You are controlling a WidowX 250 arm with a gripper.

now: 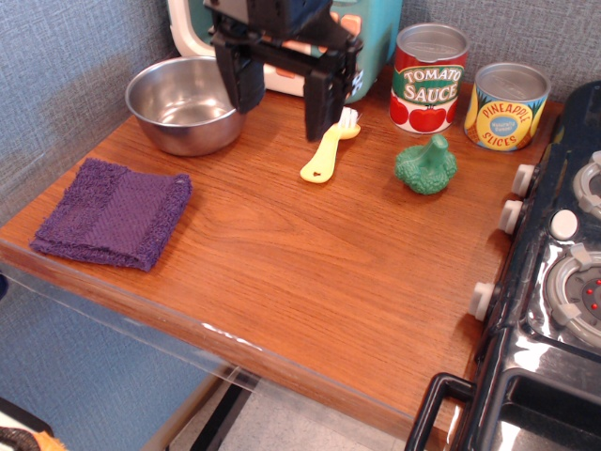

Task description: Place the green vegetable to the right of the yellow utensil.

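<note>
A wooden countertop (282, 254) with a reddish-brown grain is seen set into a corner lined with blue-grey textured wall covering (66, 85). The counter's front edge is bordered by a clear strip, and a floor is glimpsed below it. Along the right side a black toy stove (554, 272) is fitted, with white knobs facing the counter and burners on top.

At the back a toy microwave (366, 38) in teal, cream and orange is placed. A steel bowl (178, 103) is set near the back left, and a folded purple cloth (113, 211) is laid near the left front edge. Two cans are stood at the back right: a tomato sauce can (429, 80) and, just beside it, a pineapple slices can (507, 106).

The yellow utensil (327, 150) is laid flat near the middle back, bristles toward the microwave. The green vegetable (426, 166) is rested on the wood to its right, apart from it and just in front of the tomato sauce can.

The black gripper (282, 89) is held above the counter between bowl and brush, its fingers (322, 99) spread wide with nothing between them.
</note>
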